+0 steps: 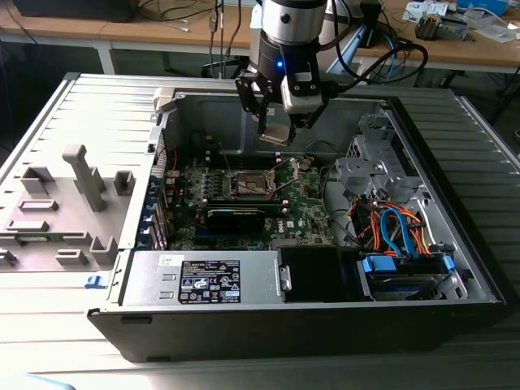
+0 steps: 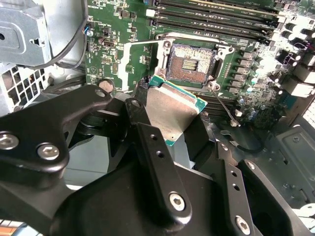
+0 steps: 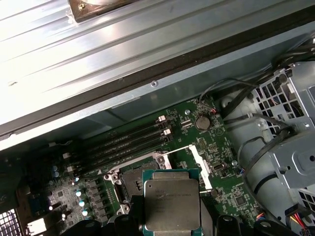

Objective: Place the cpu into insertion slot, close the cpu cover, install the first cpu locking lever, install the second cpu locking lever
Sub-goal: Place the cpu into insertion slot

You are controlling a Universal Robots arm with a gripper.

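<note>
While the gripper hangs over the motherboard, it's clamped on the cpu by two opposite edges, chip above the insertion slot, not seated.
Handling, my read: chip is light, thin, rigid, with a slick metal face and delicate contacts underneath, so the edge hold looks right (keep off the faces); it sits tilted in the second wrist view. Slot is open with its dark centre exposed, and the pins in there likely bend easily. The cpu cover stands swung up beside the slot, a thin locking lever sticks out at another corner, and memory slots run just beside. Those three crowd the slot; chassis wall and cables are well apart.
</note>
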